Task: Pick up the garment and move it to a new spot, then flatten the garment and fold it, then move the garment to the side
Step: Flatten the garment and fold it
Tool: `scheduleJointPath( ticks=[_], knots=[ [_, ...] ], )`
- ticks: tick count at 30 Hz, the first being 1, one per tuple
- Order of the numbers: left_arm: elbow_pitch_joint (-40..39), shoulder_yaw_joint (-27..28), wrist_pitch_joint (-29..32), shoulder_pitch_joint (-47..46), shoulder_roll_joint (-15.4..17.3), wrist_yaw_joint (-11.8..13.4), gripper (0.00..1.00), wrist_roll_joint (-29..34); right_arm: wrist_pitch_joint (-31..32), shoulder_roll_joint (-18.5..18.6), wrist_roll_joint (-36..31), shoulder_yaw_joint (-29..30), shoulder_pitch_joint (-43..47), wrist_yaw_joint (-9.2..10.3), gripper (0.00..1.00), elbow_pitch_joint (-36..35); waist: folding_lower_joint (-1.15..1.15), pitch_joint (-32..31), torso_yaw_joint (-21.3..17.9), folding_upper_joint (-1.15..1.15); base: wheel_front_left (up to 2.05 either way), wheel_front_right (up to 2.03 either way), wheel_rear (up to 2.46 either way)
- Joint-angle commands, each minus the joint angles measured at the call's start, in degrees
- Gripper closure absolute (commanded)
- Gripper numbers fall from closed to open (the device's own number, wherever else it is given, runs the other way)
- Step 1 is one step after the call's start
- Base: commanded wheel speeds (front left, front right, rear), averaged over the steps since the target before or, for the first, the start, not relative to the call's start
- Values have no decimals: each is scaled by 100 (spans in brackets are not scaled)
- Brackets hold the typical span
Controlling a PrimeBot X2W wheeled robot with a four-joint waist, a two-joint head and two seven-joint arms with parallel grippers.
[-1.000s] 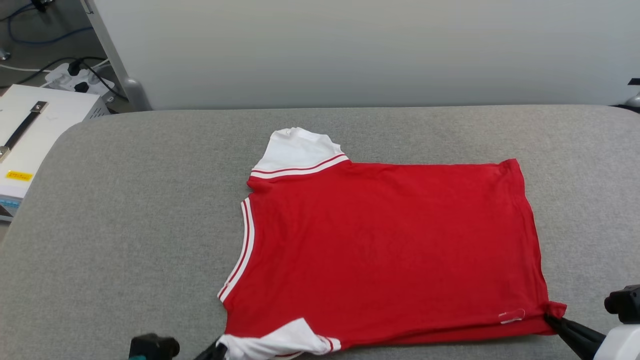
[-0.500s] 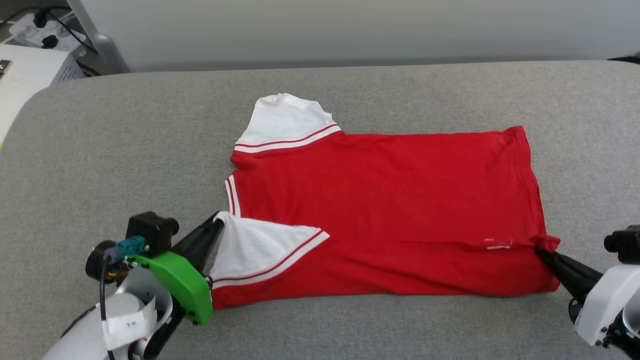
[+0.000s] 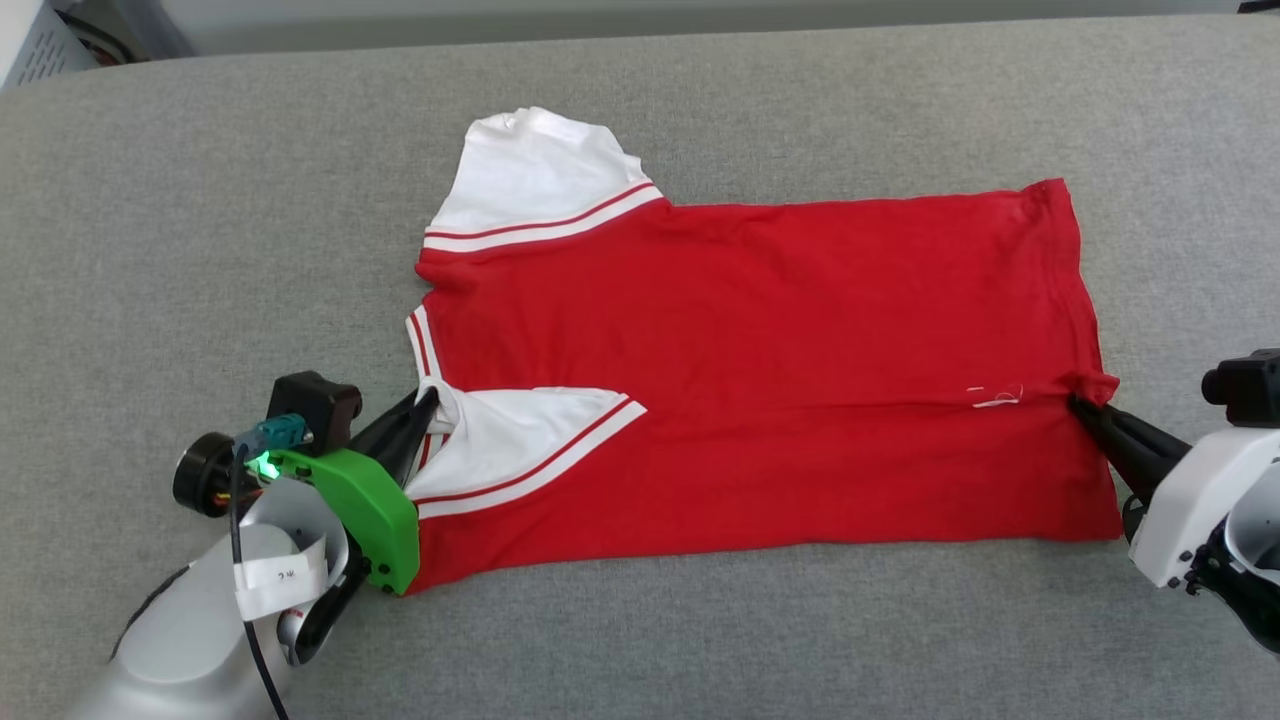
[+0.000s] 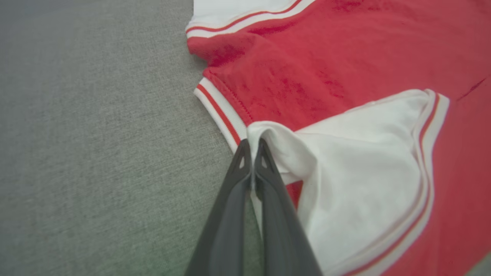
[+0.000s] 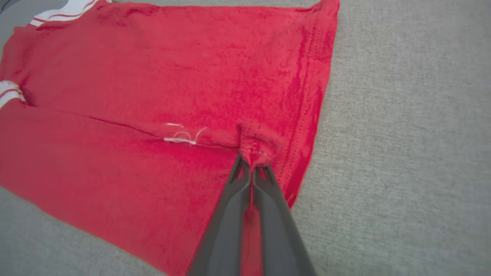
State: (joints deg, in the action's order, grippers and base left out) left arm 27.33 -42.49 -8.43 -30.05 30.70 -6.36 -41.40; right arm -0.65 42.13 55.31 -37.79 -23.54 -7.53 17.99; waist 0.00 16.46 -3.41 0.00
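The garment [image 3: 760,350], a red shirt with white striped-trim sleeves, lies plain side up on the grey padded table [image 3: 200,200], its near long edge folded over onto the body. My left gripper [image 3: 428,398] is shut on the near white sleeve [image 3: 510,440], which lies across the red cloth; the left wrist view shows that gripper [image 4: 252,142] pinching the sleeve [image 4: 364,165] by its corner. My right gripper [image 3: 1078,404] is shut on the hem corner at the right, where its fingertips [image 5: 252,161] bunch the red fabric [image 5: 153,96]. The far sleeve [image 3: 530,180] lies flat.
Bare grey table surface surrounds the shirt on all sides. A white vented box corner [image 3: 40,50] shows at the far left beyond the table. A small white label thread [image 3: 995,398] sits near the hem.
Both grippers have carried the garment's near edge away from me, folding it over the body. The near sleeve now lies on the red cloth. The head camera has tilted down.
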Motion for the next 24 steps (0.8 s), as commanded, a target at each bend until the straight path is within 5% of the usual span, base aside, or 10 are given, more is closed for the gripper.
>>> scheduleJointPath(
  ticks=[1, 11, 12, 13, 14, 24],
  knots=[
    [181, -38, -71, -124, -72, -38, 100, -22, 37, -77, -59, -34, -143, 4, 100, 119, 0, 85, -10, 0, 0, 0, 0],
    [1198, -455, -443, -315, -425, -109, 100, -148, -84, -364, -74, -424, -389, 4, 100, 808, 0, 34, 48, 0, 0, 0, 0],
    [1249, -464, -474, -331, -433, -110, 98, -162, -151, -375, -54, -428, -386, 4, 90, 821, 0, 1, 54, 0, 0, 0, 0],
    [1318, -454, -508, -354, -439, -110, 11, -172, -227, -391, 11, -406, -366, 4, 57, 844, 0, -44, 67, 0, 0, 0, 0],
    [1357, -440, -539, -380, -442, -111, 0, -162, -276, -391, 57, -394, -346, 4, 0, 855, 0, -83, 80, 0, 0, 0, 0],
    [1042, -294, -641, -573, -188, -111, 0, 121, -874, -68, 157, -175, 213, 4, 0, 446, 0, -627, 235, 0, 0, 0, 0]
  ],
)
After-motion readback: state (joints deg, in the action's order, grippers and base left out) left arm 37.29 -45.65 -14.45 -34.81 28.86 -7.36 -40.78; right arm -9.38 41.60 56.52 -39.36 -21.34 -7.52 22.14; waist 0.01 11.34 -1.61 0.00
